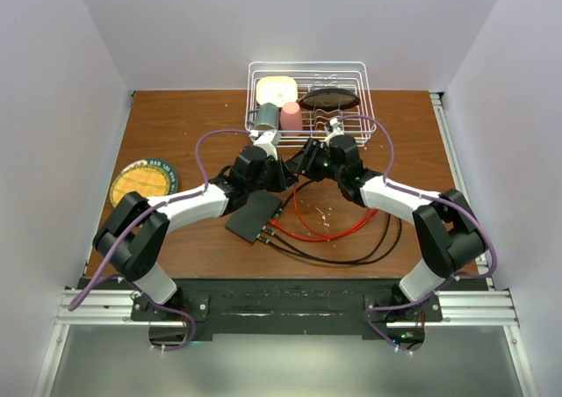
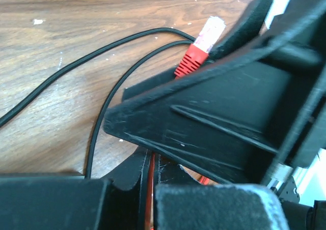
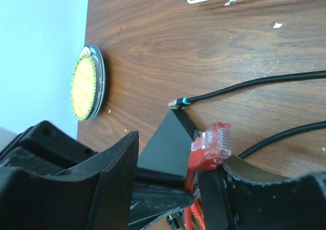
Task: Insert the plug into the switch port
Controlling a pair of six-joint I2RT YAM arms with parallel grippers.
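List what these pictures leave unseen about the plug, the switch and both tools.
- Switch sockets: too small in top view; in the right wrist view, dark and partly behind the right tool.
- Left tool grip: cut by left wrist view's bottom edge.
- Plug: top view, hidden under both tools.

The red cable [image 2: 151,202] vanishes between the blurred fingers [image 2: 214,209] of the left gripper [image 2: 152,174]. Beyond the right gripper [image 3: 175,151], only a corner of the switch [image 3: 165,146] shows, sockets hidden; the red plug [image 3: 211,146] is covered at its base.
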